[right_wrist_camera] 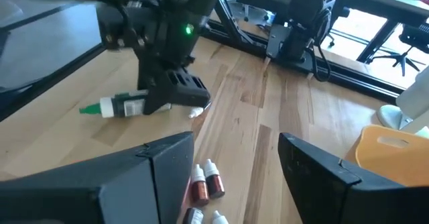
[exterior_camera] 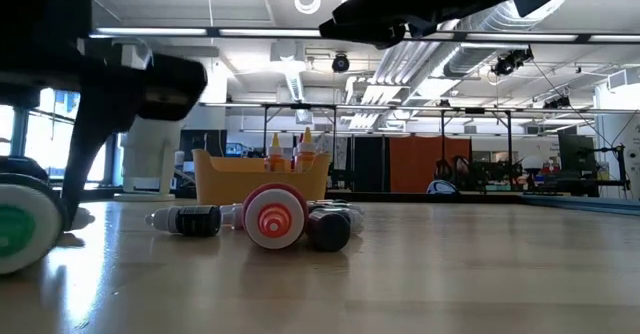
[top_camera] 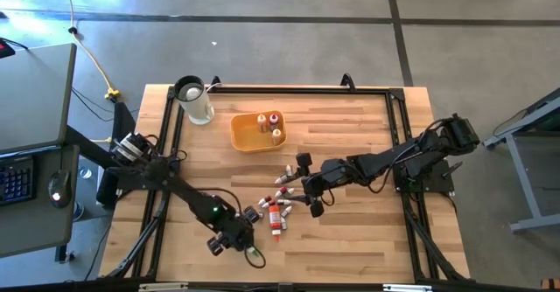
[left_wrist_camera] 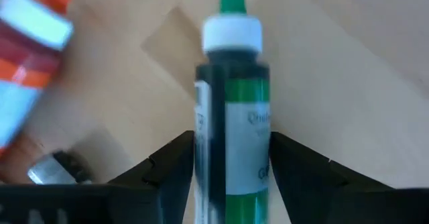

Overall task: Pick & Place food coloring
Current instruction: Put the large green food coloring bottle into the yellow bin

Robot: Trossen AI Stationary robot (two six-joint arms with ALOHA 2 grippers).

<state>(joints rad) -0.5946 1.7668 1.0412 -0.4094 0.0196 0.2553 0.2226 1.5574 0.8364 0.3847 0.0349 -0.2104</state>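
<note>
Two dark arms working over wooden table (top_camera: pixel 350 239); left gripper (left_wrist_camera: pixel 231 167) clamping green white-capped food coloring bottle (left_wrist_camera: pixel 231 117) near front edge; right gripper (right_wrist_camera: pixel 234 163) hovering wide over loose bottle cluster (top_camera: pixel 282 206)

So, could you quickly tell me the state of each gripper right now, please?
Left gripper: closed on the green food coloring bottle, low at the table.
Right gripper: open, empty, above loose bottles.
</note>
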